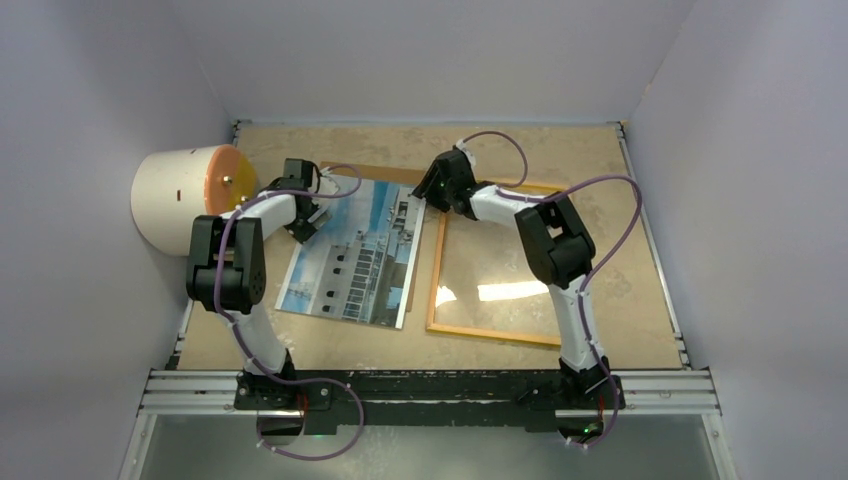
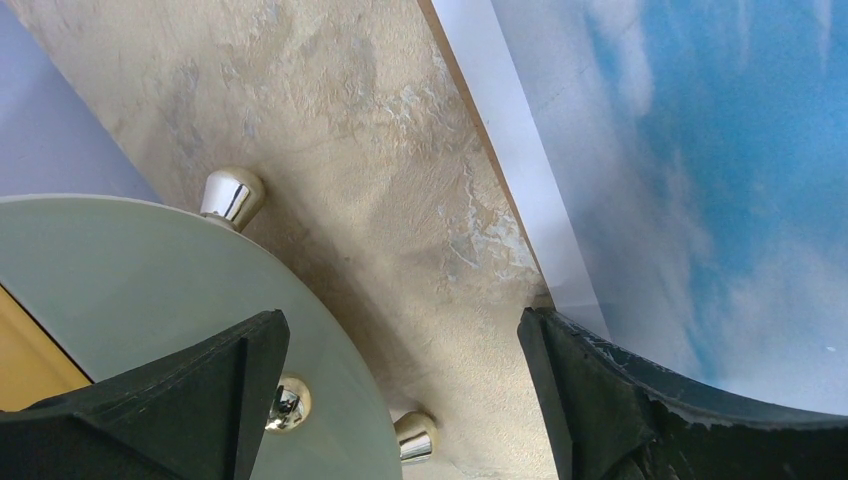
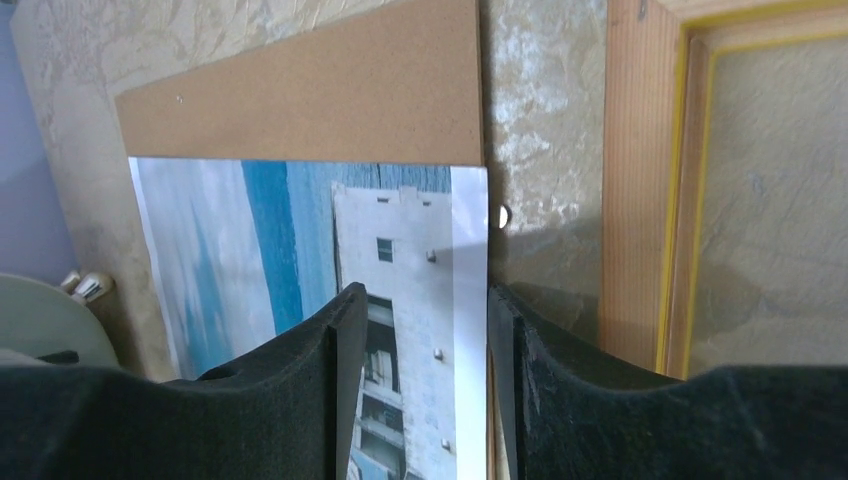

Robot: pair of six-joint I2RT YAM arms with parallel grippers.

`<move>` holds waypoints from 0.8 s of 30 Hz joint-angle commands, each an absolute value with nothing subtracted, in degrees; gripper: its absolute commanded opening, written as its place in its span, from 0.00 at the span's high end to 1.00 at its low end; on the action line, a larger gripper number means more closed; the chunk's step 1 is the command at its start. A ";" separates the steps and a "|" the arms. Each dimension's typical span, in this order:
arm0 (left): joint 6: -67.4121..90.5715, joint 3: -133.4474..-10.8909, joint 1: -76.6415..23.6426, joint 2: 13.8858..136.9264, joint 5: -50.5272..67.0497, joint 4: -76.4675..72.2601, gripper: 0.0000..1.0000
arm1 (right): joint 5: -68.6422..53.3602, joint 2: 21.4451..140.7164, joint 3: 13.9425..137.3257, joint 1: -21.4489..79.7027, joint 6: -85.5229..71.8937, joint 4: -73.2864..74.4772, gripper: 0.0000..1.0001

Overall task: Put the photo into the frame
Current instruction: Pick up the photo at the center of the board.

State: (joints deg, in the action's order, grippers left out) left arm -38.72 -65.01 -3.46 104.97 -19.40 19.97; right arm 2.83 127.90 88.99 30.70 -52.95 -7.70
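The photo (image 1: pixel 360 255) lies on the board (image 3: pixel 300 100) left of the frame (image 1: pixel 436 290), long axis up the picture, its upper right edge between the jaws of the half-open, empty right claw (image 3: pixel 425 320); the left claw (image 2: pixel 402 325) gapes empty.

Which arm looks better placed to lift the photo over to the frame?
The right. The right gripper has its fingers astride the photo at the edge nearest the frame. The left gripper hangs wide open at the photo's opposite side, farther from the frame.
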 commanded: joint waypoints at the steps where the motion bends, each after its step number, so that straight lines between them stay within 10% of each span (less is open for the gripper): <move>1: -38.88 -63.46 -3.69 107.00 -18.11 19.78 0.06 | 1.40 122.96 87.45 31.03 -53.53 -10.23 0.50; 24: -39.46 -63.18 -3.73 106.58 -17.01 19.91 0.08 | -13.15 127.55 88.31 30.50 -55.27 -20.57 0.56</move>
State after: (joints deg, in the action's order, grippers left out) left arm -39.94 -64.60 -3.77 104.99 -19.81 19.16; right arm -7.55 125.64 86.13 30.68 -54.22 -17.06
